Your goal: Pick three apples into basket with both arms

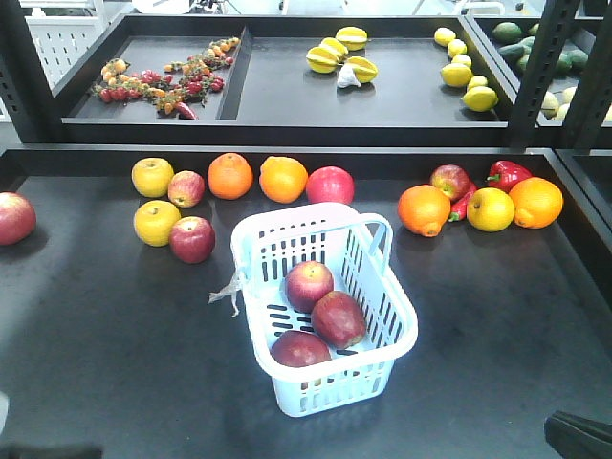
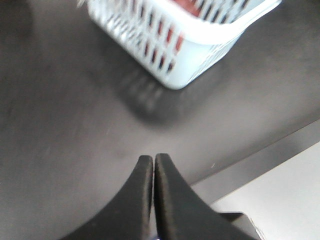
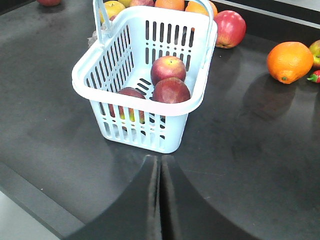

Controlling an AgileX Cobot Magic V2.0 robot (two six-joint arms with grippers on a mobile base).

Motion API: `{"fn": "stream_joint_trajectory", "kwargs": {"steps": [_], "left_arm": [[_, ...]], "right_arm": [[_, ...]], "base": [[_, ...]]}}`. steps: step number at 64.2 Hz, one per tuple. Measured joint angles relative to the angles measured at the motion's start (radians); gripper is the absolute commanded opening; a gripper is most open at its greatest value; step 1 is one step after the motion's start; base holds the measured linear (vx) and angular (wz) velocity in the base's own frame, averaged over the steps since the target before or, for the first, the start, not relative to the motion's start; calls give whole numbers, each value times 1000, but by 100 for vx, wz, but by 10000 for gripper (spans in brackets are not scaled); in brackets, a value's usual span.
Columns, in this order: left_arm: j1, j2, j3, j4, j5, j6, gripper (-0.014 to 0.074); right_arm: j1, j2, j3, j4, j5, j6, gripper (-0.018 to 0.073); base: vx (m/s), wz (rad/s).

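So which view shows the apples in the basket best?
The front view: all three apples lie unobstructed in the basket. The right wrist view shows two clearly, the third behind slats. The left wrist view shows only red blur through the slats.

The basket (image 1: 382,316) is pale blue-white w/ rows of dark slots in its sides. The three apples (image 1: 320,316) in it are dark red w/ yellow streaks. The table (image 1: 105,344) is flat black. Oranges (image 1: 230,176) are bright orange, smooth. Round fruits (image 1: 153,177) nearby are yellow, red or orange. A pepper (image 1: 507,174) is shiny red. Both grippers, left (image 2: 153,161) & right (image 3: 160,161), are plain black. Star fruits (image 1: 339,55) on the back shelf are yellow w/ ridges.
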Motion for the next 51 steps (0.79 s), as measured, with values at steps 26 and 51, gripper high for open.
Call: {"fn": "stream_joint_trajectory", "kwargs": {"steps": [26,51], "left_arm": [[1,-303,219,59,-197,-114,-8],[288,-534,219,227,-185,-91,-8]], "right_arm": [[0,0,0,0,-1,0,-4],[0,0,0,0,0,0,-4]], "base": [[0,0],[0,0]]}}
